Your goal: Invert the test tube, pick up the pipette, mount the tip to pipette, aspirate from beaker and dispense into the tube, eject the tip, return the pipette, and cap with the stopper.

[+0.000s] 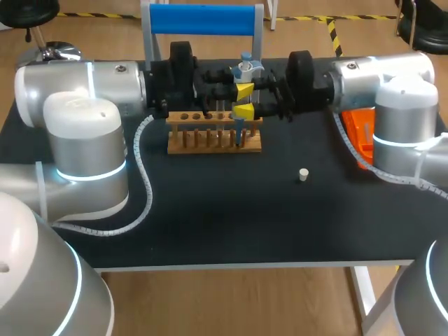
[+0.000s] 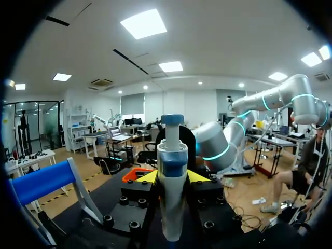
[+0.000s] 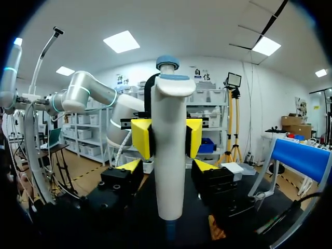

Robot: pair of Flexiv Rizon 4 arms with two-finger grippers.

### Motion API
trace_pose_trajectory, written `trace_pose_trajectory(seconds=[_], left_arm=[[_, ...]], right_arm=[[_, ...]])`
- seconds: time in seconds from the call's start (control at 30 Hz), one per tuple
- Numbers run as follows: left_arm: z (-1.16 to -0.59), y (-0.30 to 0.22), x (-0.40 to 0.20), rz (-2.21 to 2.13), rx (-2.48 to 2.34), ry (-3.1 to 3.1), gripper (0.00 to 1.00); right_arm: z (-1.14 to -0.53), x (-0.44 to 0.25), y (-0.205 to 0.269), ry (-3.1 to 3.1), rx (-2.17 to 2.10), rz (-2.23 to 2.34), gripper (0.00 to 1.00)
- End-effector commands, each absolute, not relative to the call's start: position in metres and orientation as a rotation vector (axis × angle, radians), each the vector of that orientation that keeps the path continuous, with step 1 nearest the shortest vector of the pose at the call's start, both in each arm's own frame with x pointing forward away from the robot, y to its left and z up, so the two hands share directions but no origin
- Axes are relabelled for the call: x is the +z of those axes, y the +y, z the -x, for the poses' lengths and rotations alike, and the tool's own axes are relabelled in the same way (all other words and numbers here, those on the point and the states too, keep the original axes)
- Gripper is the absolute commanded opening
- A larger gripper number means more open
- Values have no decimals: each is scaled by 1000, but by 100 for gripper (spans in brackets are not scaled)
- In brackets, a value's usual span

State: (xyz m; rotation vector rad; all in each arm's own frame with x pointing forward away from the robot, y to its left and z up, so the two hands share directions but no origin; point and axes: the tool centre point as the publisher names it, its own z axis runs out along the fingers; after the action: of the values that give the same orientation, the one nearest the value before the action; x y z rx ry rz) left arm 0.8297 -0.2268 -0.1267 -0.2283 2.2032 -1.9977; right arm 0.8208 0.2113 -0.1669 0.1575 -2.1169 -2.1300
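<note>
Well, both grippers meet over the middle of the worktop's [image 1: 231,217] far edge. The pipette [image 1: 246,70] stands upright between them. Its thin lower end is down by the wooden rack [image 1: 210,143], at the end nearer the right-hand edge.

Seen from the right wrist, the left gripper [image 2: 172,176] looks clamped on the pipette's white body just under the head, with a yellow pad pressed to each side. The right gripper [image 3: 167,165] sits a little lower with its fingers apart, one on either side of the body. A dark gap shows between each tip and the plastic, so I'd say it is around the pipette but not gripping it.

The small white stopper [image 1: 303,174] lies alone nearer the middle of the worktop. An orange box [image 1: 358,129] sits by the right-hand edge.

To my eye the pipette is light, stiff, smooth plastic. It won't bend, but it could slip or swivel in a loose pinch. The thick straight body below the head seems the place to hold it. The blue plunger on top is best left clear of the fingers until it is meant to be pressed. The slender lower end looks the part most easily knocked against the rack.
</note>
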Motion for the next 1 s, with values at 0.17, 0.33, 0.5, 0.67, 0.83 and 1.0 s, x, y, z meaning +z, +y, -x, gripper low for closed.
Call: trace_pose_trajectory(seconds=[0.17, 0.33, 0.5, 0.67, 0.83, 1.0], left_arm=[[-828, -226, -127, 230, -1998, 2201, 0], [-828, -226, -127, 230, -1998, 2201, 0], [-828, -226, -127, 230, -1998, 2201, 0], [-828, -226, -127, 230, -1998, 2201, 0], [-828, -226, -127, 230, -1998, 2201, 0], [-828, -226, -127, 230, -1998, 2201, 0]], right_arm=[[-822, -165, 178, -2111, -2141, -155, 100], [-833, -163, 154, -2127, -2169, -113, 100], [-855, -167, 130, -2185, -2179, -50, 100], [-895, -166, 115, -2272, -2176, 5, 100], [-942, -155, 111, -2385, -2149, 52, 100], [-987, -148, 119, -2499, -2085, 132, 100]])
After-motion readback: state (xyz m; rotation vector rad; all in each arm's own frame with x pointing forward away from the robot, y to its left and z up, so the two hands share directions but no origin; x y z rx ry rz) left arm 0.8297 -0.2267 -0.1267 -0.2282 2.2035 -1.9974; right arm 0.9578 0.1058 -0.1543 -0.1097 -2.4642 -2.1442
